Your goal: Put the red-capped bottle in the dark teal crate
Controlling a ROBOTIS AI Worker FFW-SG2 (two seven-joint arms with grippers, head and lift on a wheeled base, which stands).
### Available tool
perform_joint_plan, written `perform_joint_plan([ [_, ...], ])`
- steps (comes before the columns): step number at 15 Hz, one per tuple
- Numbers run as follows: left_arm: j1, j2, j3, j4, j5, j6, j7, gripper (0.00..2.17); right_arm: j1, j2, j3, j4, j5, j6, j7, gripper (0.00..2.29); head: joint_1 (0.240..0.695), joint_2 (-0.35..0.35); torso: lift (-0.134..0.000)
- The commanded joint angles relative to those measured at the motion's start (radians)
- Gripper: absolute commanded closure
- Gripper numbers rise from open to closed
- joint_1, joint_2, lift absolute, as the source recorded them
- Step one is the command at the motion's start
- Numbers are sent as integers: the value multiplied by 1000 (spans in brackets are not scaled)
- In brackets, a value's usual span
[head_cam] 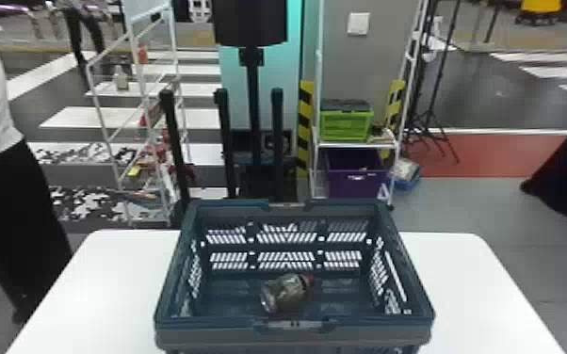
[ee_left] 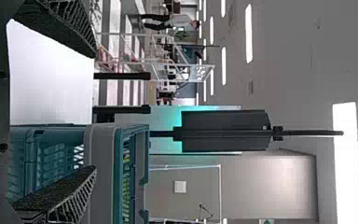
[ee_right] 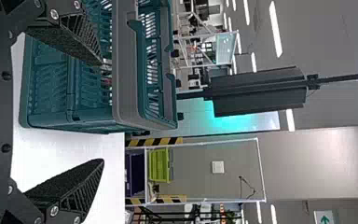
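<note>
Part of the crate [head_cam: 212, 333] is cut off, with left end effector [ee_left: 95, 112] and right end effector [ee_right: 103, 112] spread.

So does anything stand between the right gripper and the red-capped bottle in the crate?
Yes: the right gripper, jaws open, is outside the dark teal crate, whose slotted wall stands between it and the bottle lying inside.

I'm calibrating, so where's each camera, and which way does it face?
Head view: on the head, facing forward and down at the crate holding the bottle.
Left wrist view: on the wrist, forward past the open left gripper.
Right wrist view: on the wrist, forward past the open right gripper.
Both wrist views share crate and black panel.
</note>
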Motion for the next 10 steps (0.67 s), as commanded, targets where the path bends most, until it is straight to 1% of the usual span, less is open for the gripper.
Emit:
perform_joint_plan([
  [1,0,-3,-1,-2,0,0,0,19,-1,-2,0,0,-2,0,0,151,499,0,0],
  [10,0,-3,-2,6,3,0,0,19,-3,-6,0,7,-5,0,0,151,499,0,0],
])
